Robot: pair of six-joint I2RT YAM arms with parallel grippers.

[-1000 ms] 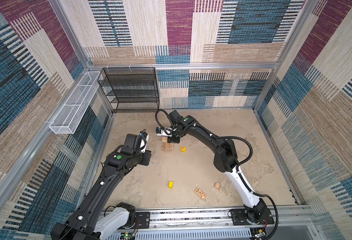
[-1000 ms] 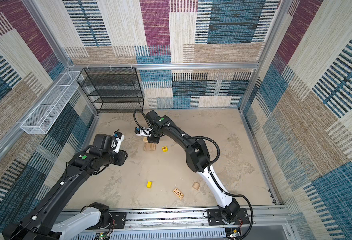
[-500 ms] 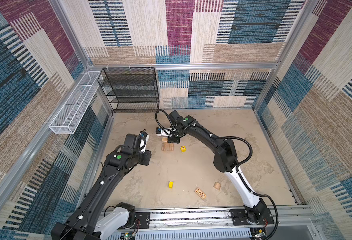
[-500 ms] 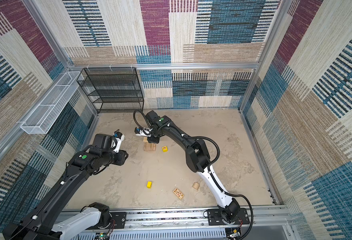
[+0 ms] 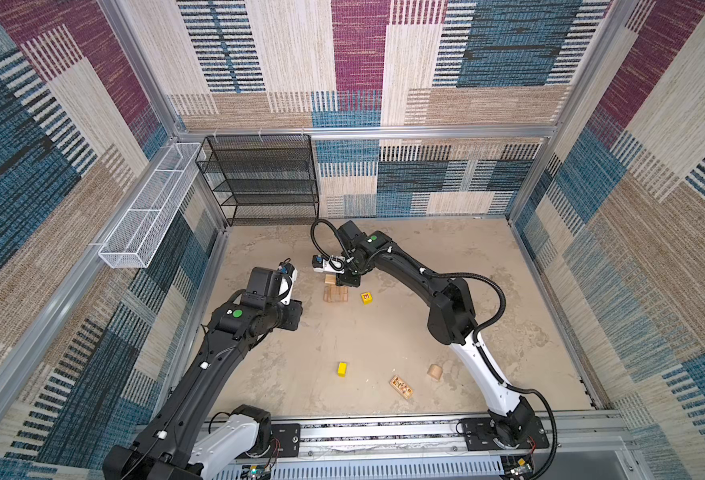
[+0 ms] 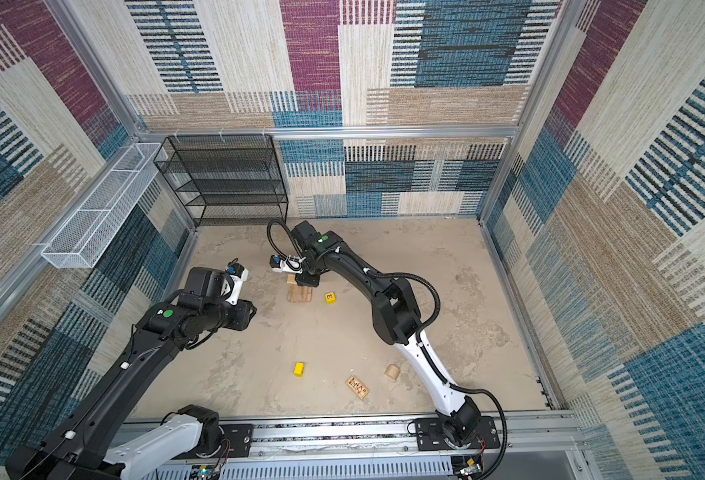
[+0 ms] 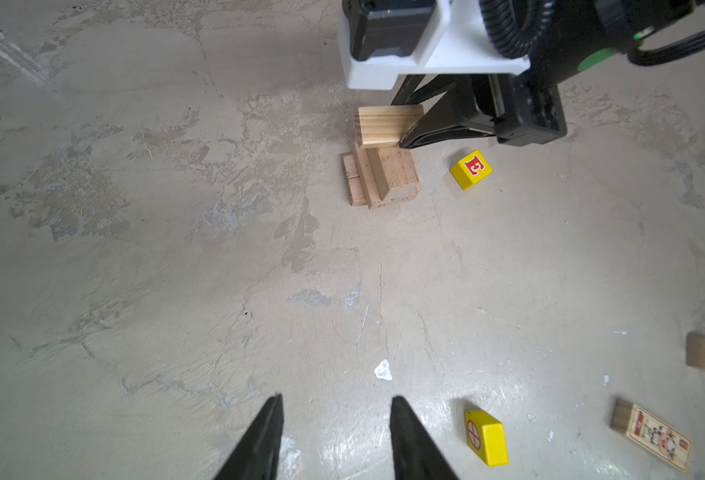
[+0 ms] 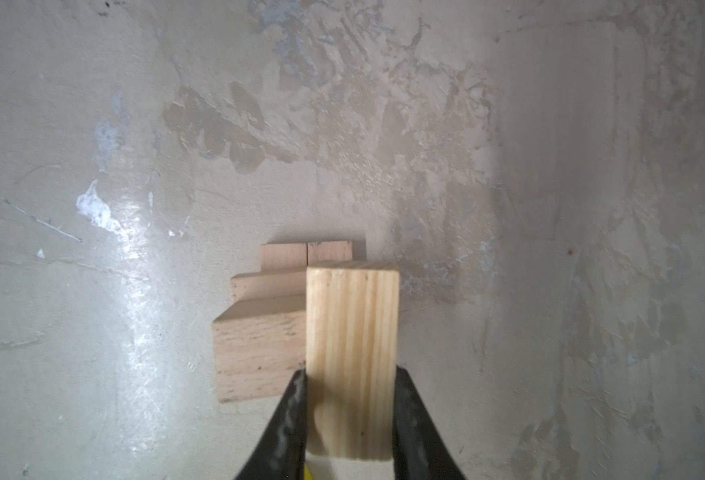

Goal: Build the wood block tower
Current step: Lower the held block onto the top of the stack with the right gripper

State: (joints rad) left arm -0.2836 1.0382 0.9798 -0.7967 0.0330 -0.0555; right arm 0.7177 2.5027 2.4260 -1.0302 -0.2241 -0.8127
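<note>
— Where is the tower [image 5: 336,294] found?
— At 10 o'clock from the middle of the floor [image 5: 425,266]; a tan block [image 8: 351,332] is clamped by the right gripper [image 8: 348,372] just over it, and contact cannot be told
— And the left gripper [image 7: 337,398]?
— Its fingers [image 7: 265,436] are spread and nothing is held. A lettered cube [image 5: 366,297] is seen at the tower's 3 o'clock, a yellow block [image 5: 342,369] at 6, a patterned block [image 5: 401,387] and rounded piece [image 5: 435,372] at 5

pale block [image 8: 351,345]: light wood, straight grain, matt
tower [image 7: 388,174]: bare wood, rough ends
yellow block [image 7: 486,438]: glossy paint
floor [image 7: 176,249]: patchy, slightly shiny
shelf [image 5: 259,178]: black metal mesh
</note>
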